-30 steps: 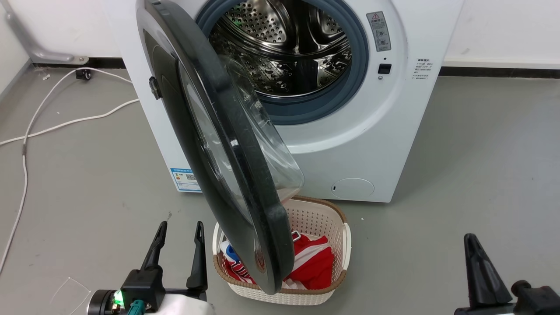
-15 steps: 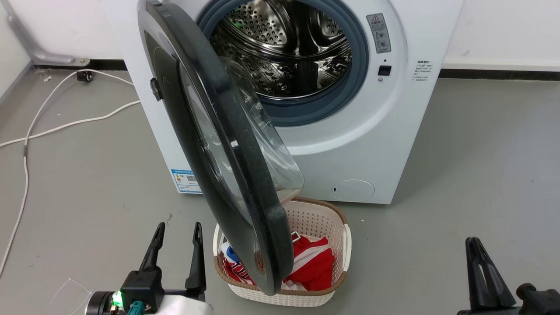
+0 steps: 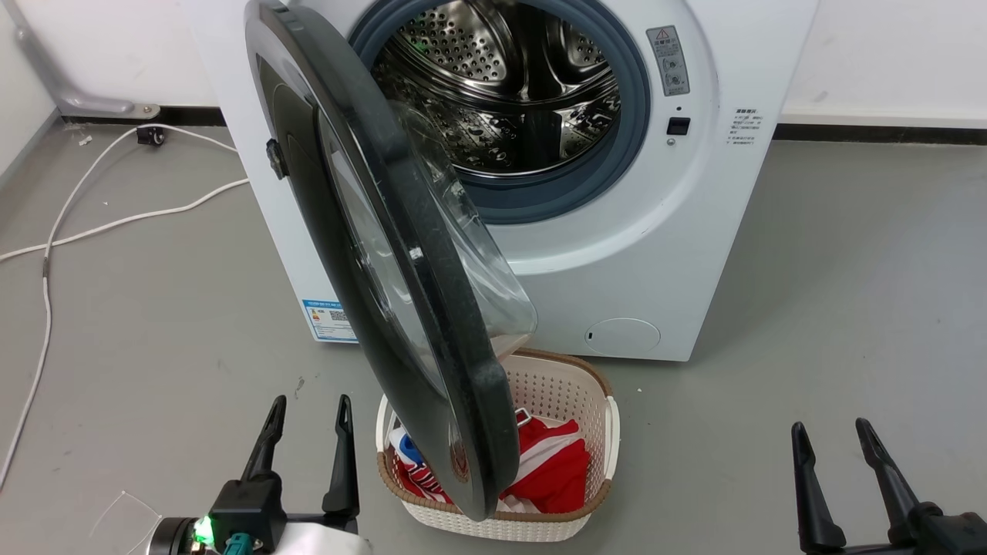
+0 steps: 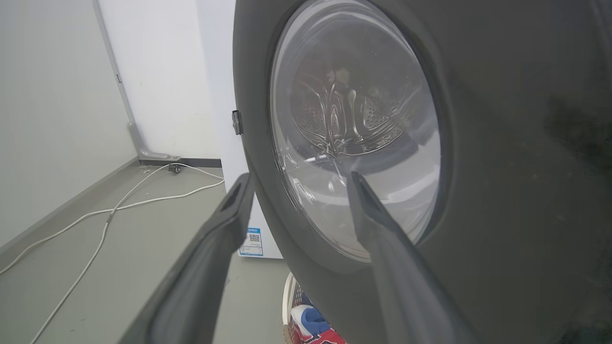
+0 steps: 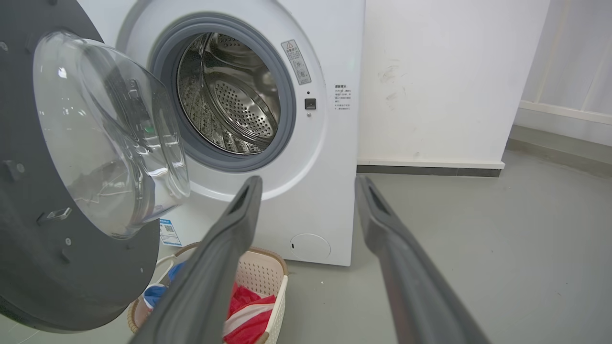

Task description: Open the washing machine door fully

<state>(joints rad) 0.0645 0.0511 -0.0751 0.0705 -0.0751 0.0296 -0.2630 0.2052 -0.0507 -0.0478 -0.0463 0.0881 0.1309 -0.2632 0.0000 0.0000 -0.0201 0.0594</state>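
Right now the washing machine door (image 3: 416,254) stands partly open. It is swung out from its hinge on the left side of the washing machine (image 3: 617,254), with its thick black rim turned edge-on to the head camera. Its clear glass bowl (image 3: 478,254) bulges back toward the opening. Behind it show the grey rubber ring (image 3: 628,146) and the perforated steel drum (image 3: 509,85). A blue-white sticker (image 3: 330,318) sits at the machine's lower left corner.

In the head view, the door's lower edge overlaps a white laundry basket (image 3: 609,432) on the floor in front of the machine, with red and white clothes (image 3: 551,470) inside.

The left gripper (image 3: 310,401) is low at the left, just beside the door's lower part and apart from it. Its two fingers are spread and hold nothing. In the left wrist view, this gripper (image 4: 300,177) points at the door's outer face (image 4: 502,167). One fingertip shows against the machine's white front at the door's left edge and the other against the round window (image 4: 354,119).

The right gripper (image 3: 829,425) is at the lower right, well apart from the door and the machine. Its fingers are also parted and empty. From the right wrist view, this gripper (image 5: 308,180) faces the machine's white front (image 5: 334,143), with the door's inner side (image 5: 28,267) and the basket (image 5: 275,282) to its left.

A white cable (image 3: 46,254) trails over the grey floor (image 3: 848,270) to the left of the machine.
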